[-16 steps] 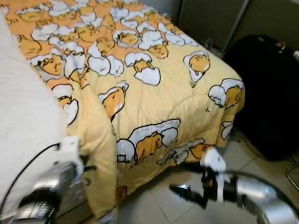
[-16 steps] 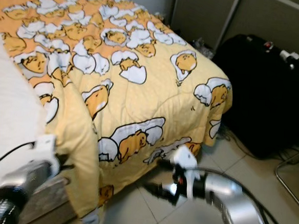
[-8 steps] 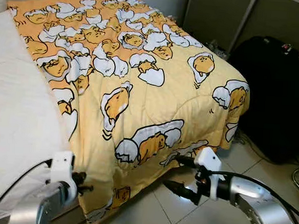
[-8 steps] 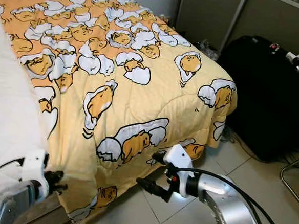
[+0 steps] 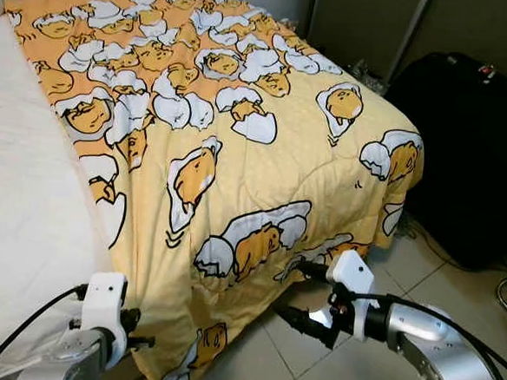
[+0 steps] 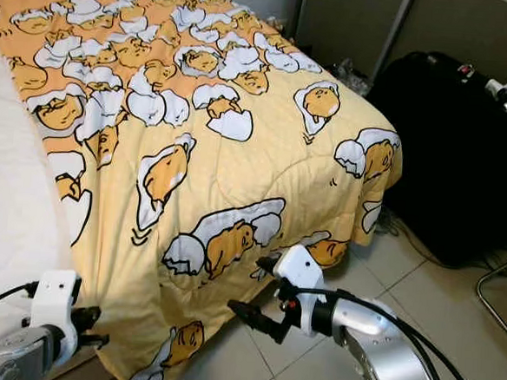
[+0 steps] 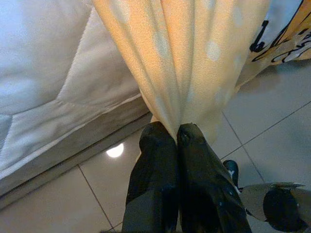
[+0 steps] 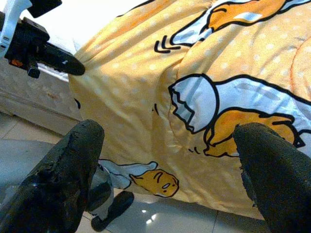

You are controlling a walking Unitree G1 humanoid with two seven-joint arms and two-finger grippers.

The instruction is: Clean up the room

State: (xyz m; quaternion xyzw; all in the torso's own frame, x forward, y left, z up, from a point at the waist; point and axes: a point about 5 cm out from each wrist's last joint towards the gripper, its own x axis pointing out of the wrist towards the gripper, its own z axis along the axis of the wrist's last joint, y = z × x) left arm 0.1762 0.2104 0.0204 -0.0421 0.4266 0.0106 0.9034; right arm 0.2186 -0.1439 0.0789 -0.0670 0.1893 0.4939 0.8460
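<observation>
In the left eye view the yellow quilt (image 5: pixel 239 145) drapes over the bed's (image 5: pixel 16 226) foot corner; the right gripper (image 5: pixel 303 293) hovers just before its hanging hem, the left gripper (image 5: pixel 138 342) at the side edge.

Left wrist view: fingers (image 7: pixel 160 145) pressed together, pinching a quilt fold.

Right wrist view: fingers (image 8: pixel 73 160) spread, quilt ahead between them, untouched.

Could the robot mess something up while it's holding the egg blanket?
Maybe. The left hand pinches just a small fold of the blanket, so the cloth might slip out if it pulls. The blanket's edge hangs close to the floor, so it could drag on the tiles. The right hand is open near the hanging side with a black suitcase close by; a wide swing might bump it.
</observation>
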